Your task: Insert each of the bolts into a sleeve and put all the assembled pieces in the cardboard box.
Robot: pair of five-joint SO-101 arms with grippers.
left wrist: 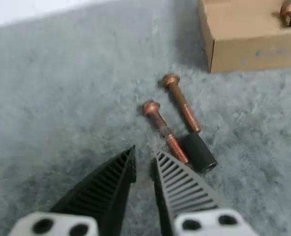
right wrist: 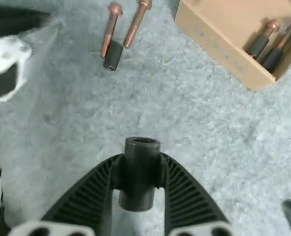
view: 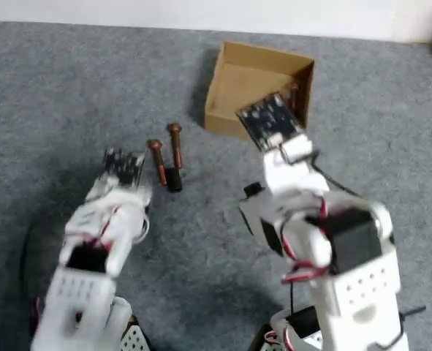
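Two copper bolts [view: 157,162] [view: 175,146] lie side by side on the grey carpet, with a black sleeve [view: 173,179] at their tips; I cannot tell whether a bolt sits in it. My left gripper [left wrist: 145,158] is just short of the nearer bolt [left wrist: 164,130], slightly open with nothing between its fingers. The other bolt [left wrist: 182,104] touches the sleeve [left wrist: 199,152]. My right gripper [right wrist: 138,162] is shut on a second black sleeve [right wrist: 138,172], held upright above the carpet. The cardboard box [right wrist: 219,42] holds two assembled pieces [right wrist: 261,42] [right wrist: 279,49].
The box [view: 223,110] stands at the back, right of the bolts, and the right gripper [view: 269,121] hangs over the carpet in front of it. The left gripper [view: 124,164] is left of the bolts. Open carpet lies between the two arms.
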